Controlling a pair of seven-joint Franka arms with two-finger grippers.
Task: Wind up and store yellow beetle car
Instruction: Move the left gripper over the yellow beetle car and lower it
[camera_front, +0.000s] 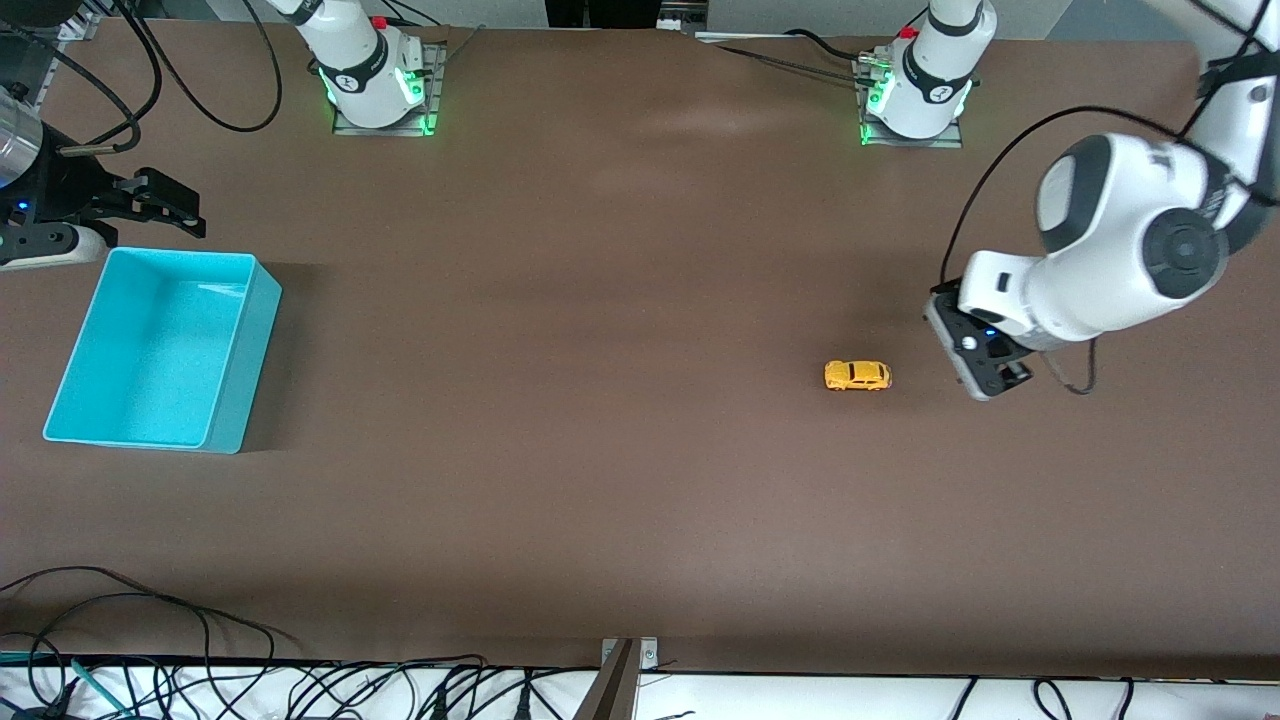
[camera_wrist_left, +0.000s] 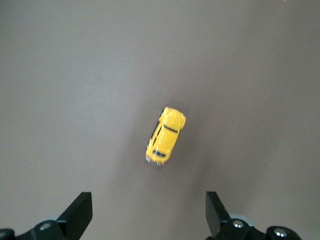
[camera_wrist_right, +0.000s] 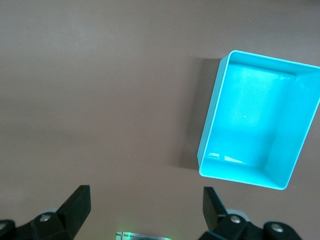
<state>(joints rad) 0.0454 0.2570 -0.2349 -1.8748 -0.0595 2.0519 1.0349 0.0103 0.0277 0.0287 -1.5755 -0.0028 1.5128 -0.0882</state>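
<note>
The yellow beetle car (camera_front: 857, 375) stands on its wheels on the brown table, toward the left arm's end. My left gripper (camera_front: 984, 362) hangs above the table just beside the car, on the side toward the left arm's end. In the left wrist view the car (camera_wrist_left: 166, 135) lies a little ahead of the open, empty gripper (camera_wrist_left: 148, 215). The cyan bin (camera_front: 245, 350) stands empty at the right arm's end. My right gripper (camera_front: 168, 205) waits open and empty in the air by the bin's edge farthest from the front camera. In the right wrist view the bin (camera_wrist_right: 212, 120) lies ahead of that gripper (camera_wrist_right: 146, 210).
The two arm bases (camera_front: 375, 85) (camera_front: 915, 95) stand along the table edge farthest from the front camera. Loose cables (camera_front: 150, 620) lie along the edge nearest it. Bare brown table spans between the car and the bin.
</note>
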